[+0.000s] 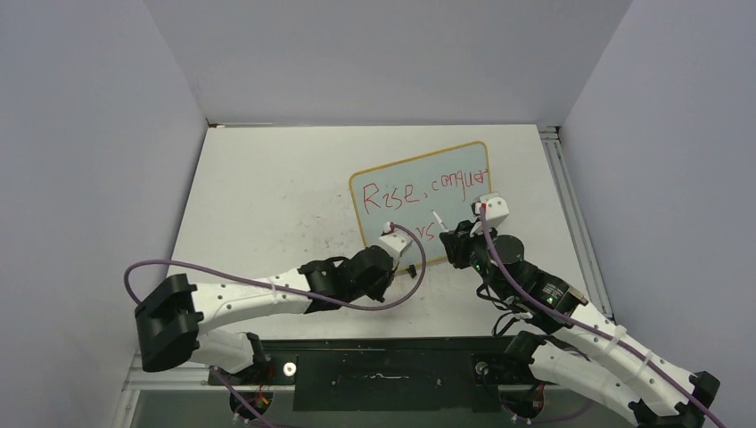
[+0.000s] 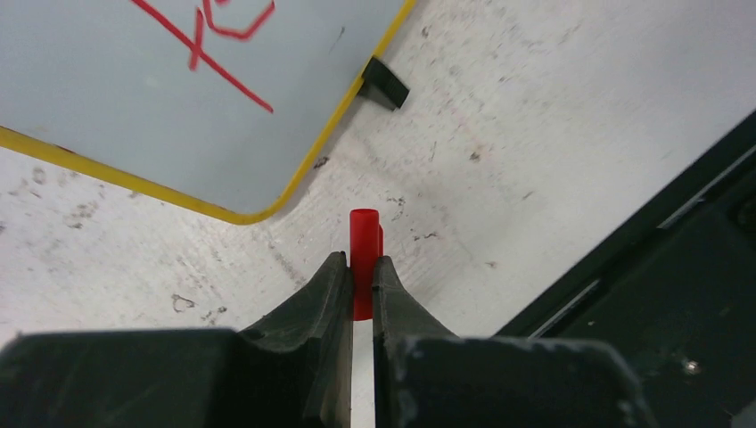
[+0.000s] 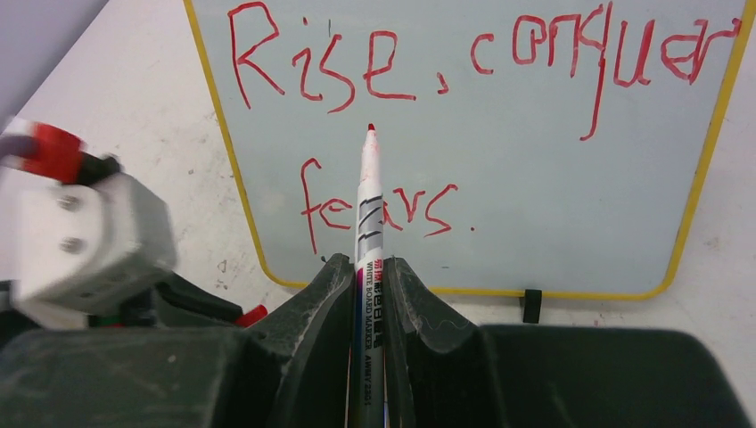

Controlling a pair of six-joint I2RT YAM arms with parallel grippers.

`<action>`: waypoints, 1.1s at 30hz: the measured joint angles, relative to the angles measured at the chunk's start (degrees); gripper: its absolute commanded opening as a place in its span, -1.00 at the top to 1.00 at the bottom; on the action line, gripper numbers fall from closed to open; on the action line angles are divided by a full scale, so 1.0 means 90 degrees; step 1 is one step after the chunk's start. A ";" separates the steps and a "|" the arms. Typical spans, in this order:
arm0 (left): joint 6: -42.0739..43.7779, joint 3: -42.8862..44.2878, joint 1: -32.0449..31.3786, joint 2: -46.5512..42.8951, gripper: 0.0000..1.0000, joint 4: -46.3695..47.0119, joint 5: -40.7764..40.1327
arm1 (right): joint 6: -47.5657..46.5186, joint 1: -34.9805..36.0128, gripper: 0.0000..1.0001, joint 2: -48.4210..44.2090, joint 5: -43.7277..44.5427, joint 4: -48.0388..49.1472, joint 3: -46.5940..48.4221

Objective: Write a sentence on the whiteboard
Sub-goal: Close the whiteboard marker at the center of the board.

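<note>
Now, your left gripper (image 2: 361, 267) is clamped on a red cap (image 2: 363, 234), the whiteboard (image 2: 178, 107) ahead to its left. Your right gripper (image 3: 370, 267) pinches the marker (image 3: 368, 205) mid-barrel; the sentence (image 3: 441, 86) lies just ahead. Both pieces look light, stiff, slick: grip their middles.

**Smooth board, scuffed counter**

The whiteboard (image 3: 535, 205) looks smooth, faintly glossy. The counter (image 2: 553, 116) is matt, scratched, grubby. That red cap (image 2: 364, 245): shiny plastic. The marker (image 3: 369, 196) barrel, sleek white plastic. Both the left tool (image 2: 359, 267) and right tool (image 3: 365, 267): dull black, grainy-looking plastic.
</note>
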 measured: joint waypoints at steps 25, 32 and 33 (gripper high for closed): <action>0.3240 -0.0447 0.0408 -0.3274 1.00 -0.1137 0.0631 | 0.0070 -0.2433 0.89 0.1202 -0.6946 -0.0036 0.0406; 0.3422 -0.0551 -0.0284 -0.3453 1.00 -0.1124 0.0775 | -0.0221 -0.2222 0.89 0.1634 -0.7900 -0.0697 0.0486; 0.3424 -0.0568 -0.0330 -0.3451 1.00 -0.1127 0.0801 | -0.0255 -0.2142 0.89 0.1668 -0.7997 -0.0753 0.0486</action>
